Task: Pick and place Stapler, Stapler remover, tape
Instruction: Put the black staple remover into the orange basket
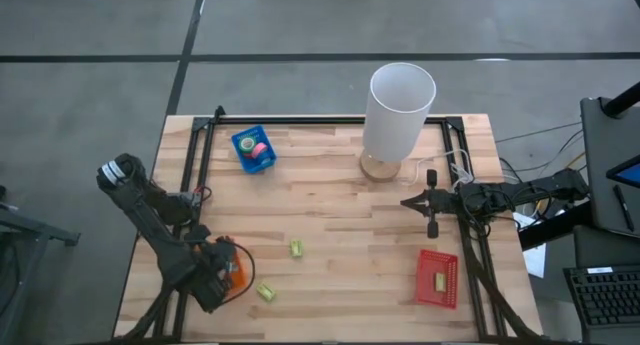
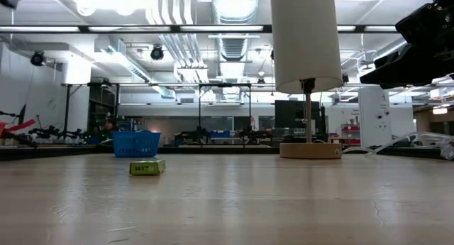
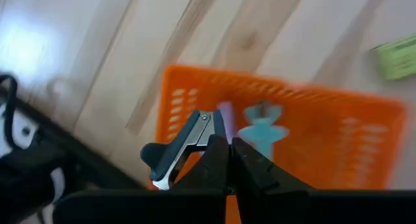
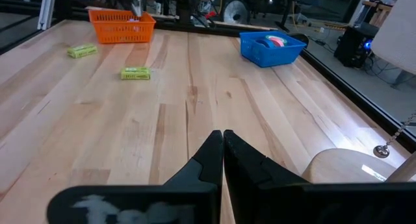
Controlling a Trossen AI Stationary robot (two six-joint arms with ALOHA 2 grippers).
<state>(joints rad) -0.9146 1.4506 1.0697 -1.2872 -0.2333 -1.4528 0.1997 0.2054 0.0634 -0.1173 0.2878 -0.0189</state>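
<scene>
My left gripper (image 3: 229, 141) hovers over the orange basket (image 3: 325, 126) near the table's near-left corner (image 1: 222, 270) and is shut on a dark grey stapler (image 3: 170, 156) with a silver metal strip. A pale blue staple remover (image 3: 263, 134) lies inside that basket. The tape rolls (image 1: 256, 146), pink and green, sit in a blue basket (image 1: 252, 150) at the far left, also seen in the right wrist view (image 4: 276, 39). My right gripper (image 4: 223, 141) is shut and holds nothing, hanging above the table beside the lamp base (image 1: 412, 202). My left gripper pinches the stapler between its two fingers at one end (image 3: 207, 123). The rest of the stapler sticks out sideways from the fingers, over the orange basket's rim. Whether it rests on the basket or hangs clear I cannot tell.
A lamp with a tall white shade (image 1: 400, 107) and round wooden base (image 2: 309, 150) stands at the far middle. A red basket (image 1: 437, 278) lies near right. Two yellow-green blocks (image 1: 296, 248) (image 1: 266, 292) lie on the wood; the table's middle is bare.
</scene>
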